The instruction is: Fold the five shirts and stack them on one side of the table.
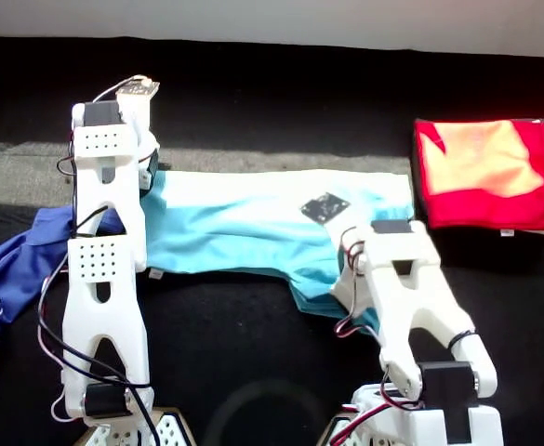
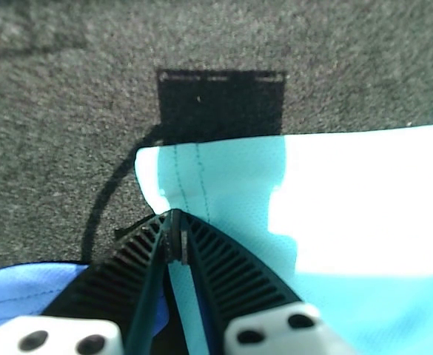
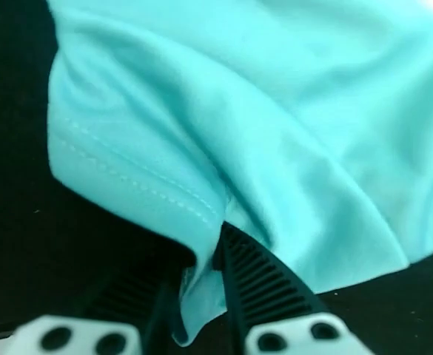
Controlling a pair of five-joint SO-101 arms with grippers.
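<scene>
You look mid-fold with the left pincer [image 2: 173, 238] and right pincer [image 3: 207, 260] each clamped on an edge of the turquoise shirt [image 1: 244, 223], so next move the right end alone while the left stays in place.

**Black cloth [image 1: 253, 344] under hard light**

Covers the table [image 1: 495, 307] edge to edge, felt-like in texture. Ends at a pale strip [image 1: 272, 19] along the far side. Turns grey under a band of light [image 1: 20, 163] there. Carries a dark rectangular shadow [image 2: 220, 103].
</scene>
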